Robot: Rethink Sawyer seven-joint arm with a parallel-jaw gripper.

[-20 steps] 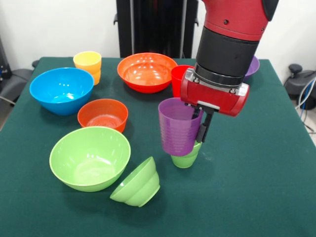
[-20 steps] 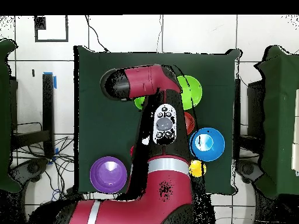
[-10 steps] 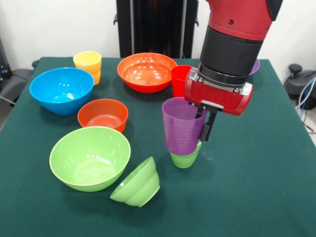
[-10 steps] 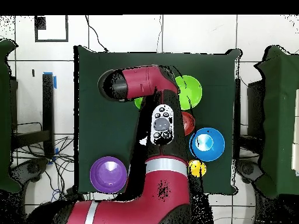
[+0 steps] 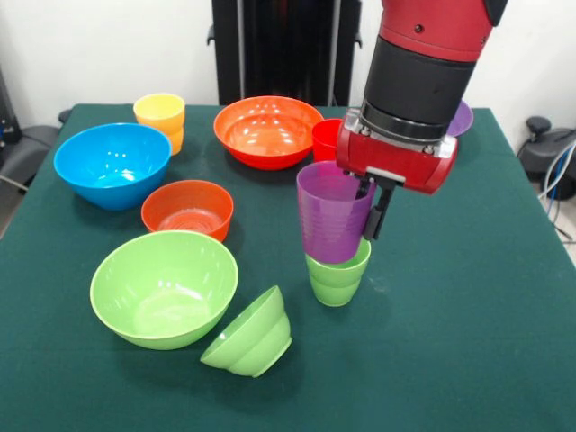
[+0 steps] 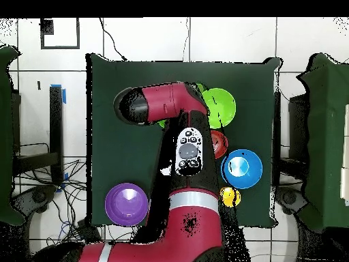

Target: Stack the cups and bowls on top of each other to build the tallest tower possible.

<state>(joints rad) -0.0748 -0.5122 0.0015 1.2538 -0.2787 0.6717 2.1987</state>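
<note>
My gripper (image 5: 367,205) is shut on the rim of the purple cup (image 5: 329,216), one finger (image 5: 374,216) outside its wall. The cup hangs upright, its base right at the mouth of the light green cup (image 5: 337,275), which stands on the table. The red cup (image 5: 324,139) stands behind, partly hidden by the gripper. The yellow cup (image 5: 160,117) is at the far left. In the overhead view the arm (image 6: 187,147) hides the gripper and both cups.
The blue bowl (image 5: 112,165), large orange bowl (image 5: 267,130), small orange-red bowl (image 5: 187,209) and large light green bowl (image 5: 164,288) stand to the left. A small light green bowl (image 5: 250,335) lies tipped on its side. A purple bowl (image 6: 126,202) sits behind the arm.
The gripper has moved back a little with the purple cup and shifted slightly right. More of the light green cup now shows beneath it.
</note>
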